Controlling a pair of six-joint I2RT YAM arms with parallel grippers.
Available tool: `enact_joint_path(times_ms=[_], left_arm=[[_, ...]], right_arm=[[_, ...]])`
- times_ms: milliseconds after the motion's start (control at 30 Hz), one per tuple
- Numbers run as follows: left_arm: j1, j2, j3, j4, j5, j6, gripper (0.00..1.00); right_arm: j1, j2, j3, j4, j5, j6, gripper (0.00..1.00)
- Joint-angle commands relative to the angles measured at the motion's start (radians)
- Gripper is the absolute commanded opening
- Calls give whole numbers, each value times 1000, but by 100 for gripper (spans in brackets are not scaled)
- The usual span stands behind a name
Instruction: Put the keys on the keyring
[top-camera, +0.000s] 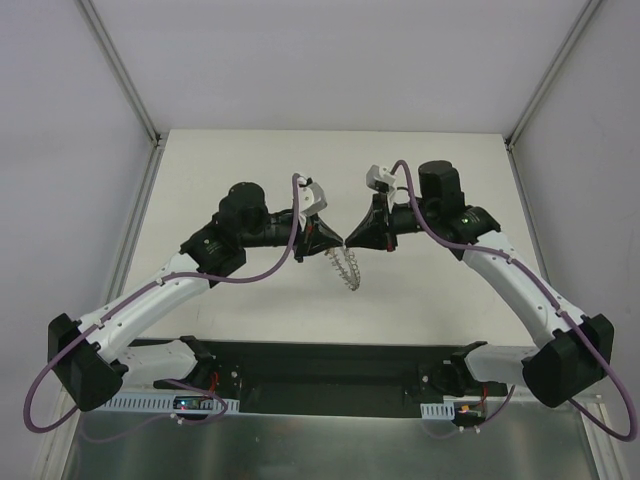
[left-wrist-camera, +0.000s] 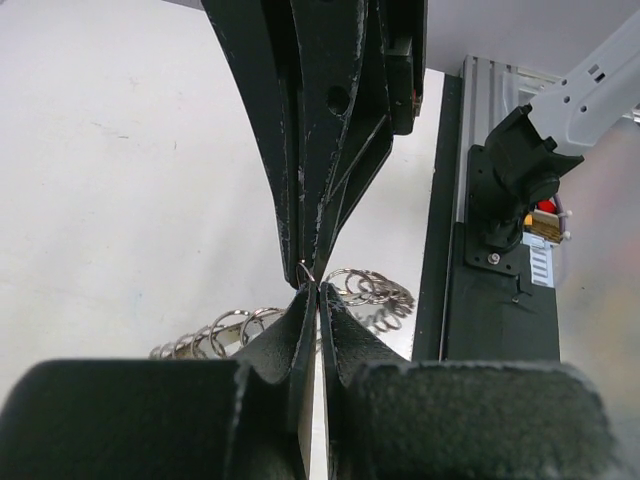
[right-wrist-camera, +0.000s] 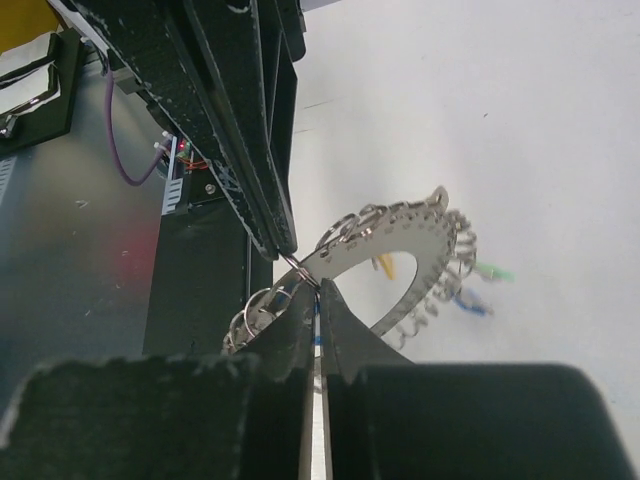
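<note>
— Grey metal keyring (right-wrist-camera: 410, 222) hangs over the table (right-wrist-camera: 520, 120), between your two grippers.
— Are they holding it?
— Yes. The left gripper (left-wrist-camera: 315, 300) and right gripper (right-wrist-camera: 318, 295) are both pinched tight on one thin wire loop (right-wrist-camera: 298, 266) at its rim.
— And the keys (right-wrist-camera: 385, 265)?
— Tiny yellow, green and blue ones sit by the rim. You can't tell if they're on.
— What now?
— Go slow. Don't pull apart, or the loop may slip.

White matte tabletop (top-camera: 400, 310), pale grey enclosure walls (top-camera: 60, 150), aluminium corner posts (top-camera: 120, 68), black strip (top-camera: 330, 365) at near edge
</note>
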Motion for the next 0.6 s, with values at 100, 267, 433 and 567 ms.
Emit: enact_joint_path(times_ms=[100,267,433,567], left_arm=[[6,-71,12,54,-35,21,10],[7,-74,13,16,-43,42,32],[7,-74,15,-24,-29,75,43],[6,-77,12,-58,-23,116,43]], right_arm=[[21,-10,102,-73,-24,-83,1],[74,4,196,-254,113,-172,1],[139,10,233,-340,238,-195,1],[194,24,280,-409,390,-229,1]])
